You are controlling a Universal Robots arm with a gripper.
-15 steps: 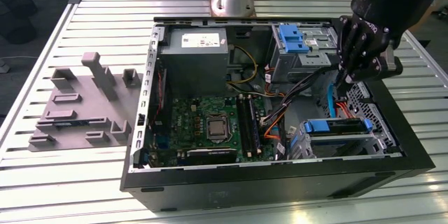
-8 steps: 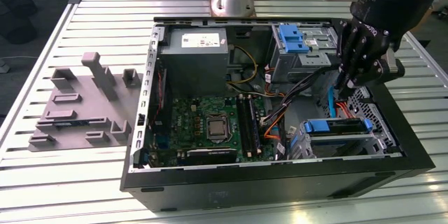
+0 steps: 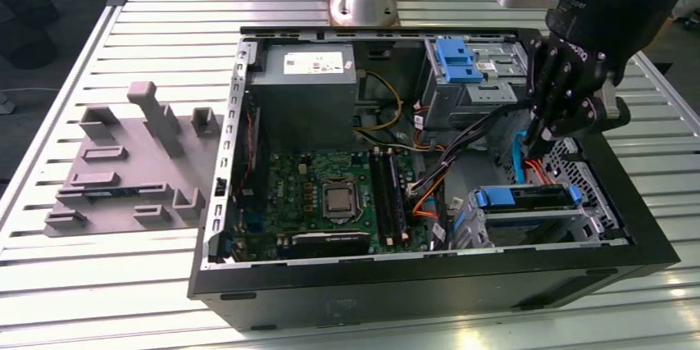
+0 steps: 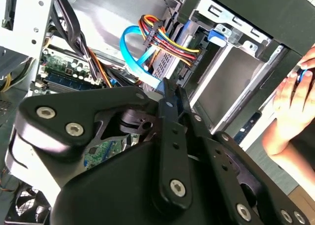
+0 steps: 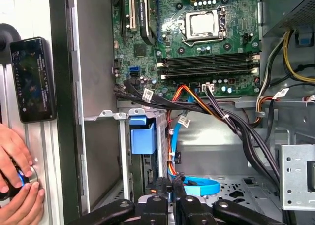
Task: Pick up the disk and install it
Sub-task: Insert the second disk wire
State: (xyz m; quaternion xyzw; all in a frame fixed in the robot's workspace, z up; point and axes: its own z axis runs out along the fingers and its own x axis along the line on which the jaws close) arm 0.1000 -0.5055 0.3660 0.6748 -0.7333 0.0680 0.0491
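Hovering gripper point(image 3: 533, 151) inside computer case point(image 3: 438, 284)

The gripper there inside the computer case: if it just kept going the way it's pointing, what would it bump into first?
Probably the light blue flat cable looped just ahead of the gripper, with the perforated case floor behind it. Depth is hard to judge here.

Matt black gripper point(image 3: 538, 138); bare grey metal drive cage point(image 5: 298, 176); glossy blue plastic bracket point(image 3: 526, 197)
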